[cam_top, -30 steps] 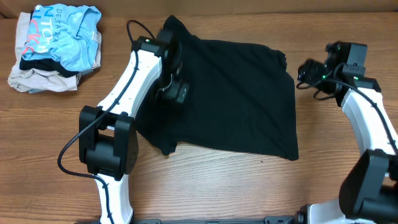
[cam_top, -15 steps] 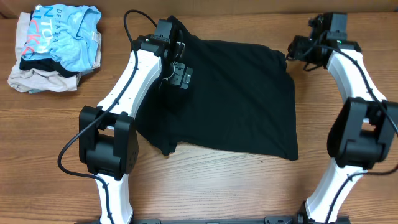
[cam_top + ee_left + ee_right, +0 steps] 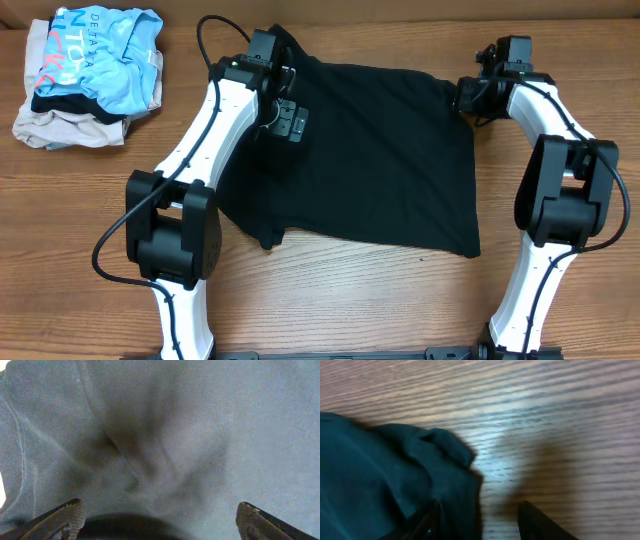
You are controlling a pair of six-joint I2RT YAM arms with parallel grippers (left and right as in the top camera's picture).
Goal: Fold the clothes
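Black T-shirt (image 3: pixel 370 160) of soft matt knit cloth, lightly creased, table (image 3: pixel 330 300) of smooth wood-grain finish with faint sheen, arm shells (image 3: pixel 215 125) of glossy white plastic, joints (image 3: pixel 172 240) matt black

Overhead view: bright, even light from above, sharp focus; the arms (image 3: pixel 205 130) throw only short soft shadows on the table (image 3: pixel 400 300), whose wood has a mild sheen. Black T-shirt (image 3: pixel 380 160) reads near-flat black, folds barely visible. Left wrist view: v. close, soft focus, fabric washed out to grey-blue w/ a dark shadow patch mid-frame; blown-out white sliver at left edge; left pincer's fingers (image 3: pixel 62 517) dim & fuzzy at the bottom. Right wrist view: blurry overall, grain smeared, pale glare patch in the centre, shadow lower right; right pincer's fingertips (image 3: pixel 540 522) just dark shapes.
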